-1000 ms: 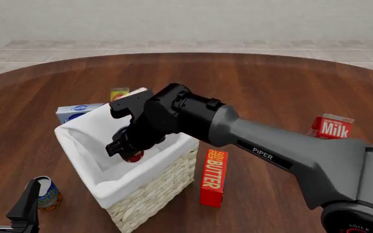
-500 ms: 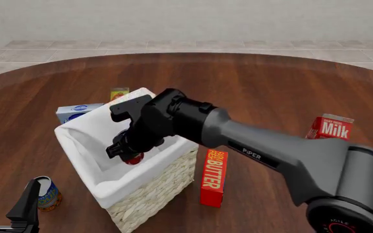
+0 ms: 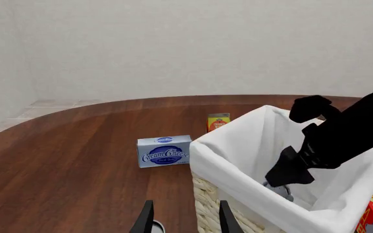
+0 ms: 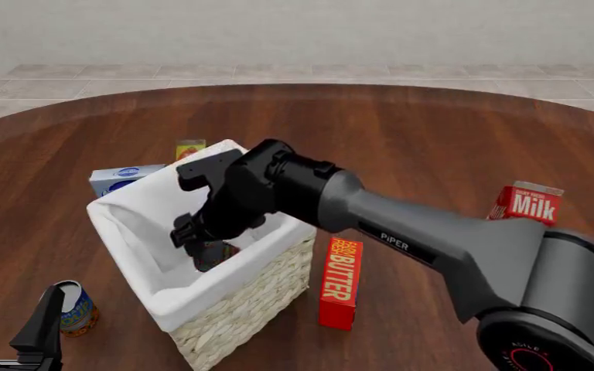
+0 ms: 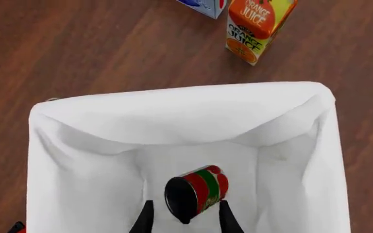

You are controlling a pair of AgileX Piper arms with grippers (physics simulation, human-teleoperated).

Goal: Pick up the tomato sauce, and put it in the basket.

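The can (image 5: 196,194) lies tipped inside the basket (image 5: 173,111), free of my parted right fingers (image 5: 146,221), so only withdrawing remains; left fingers (image 3: 144,224) idle, apart.

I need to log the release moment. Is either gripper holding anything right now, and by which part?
Nothing is held. The right gripper is open above the tomato sauce, which lies tipped and free inside the basket. The left gripper is open and empty.

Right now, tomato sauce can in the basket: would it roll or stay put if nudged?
The tomato sauce looks tipped on its side inside the basket, so its round body would likely roll. The soft white liner and close walls should probably stop it quickly. It looks rigid; the open right gripper shouldn't dent it.
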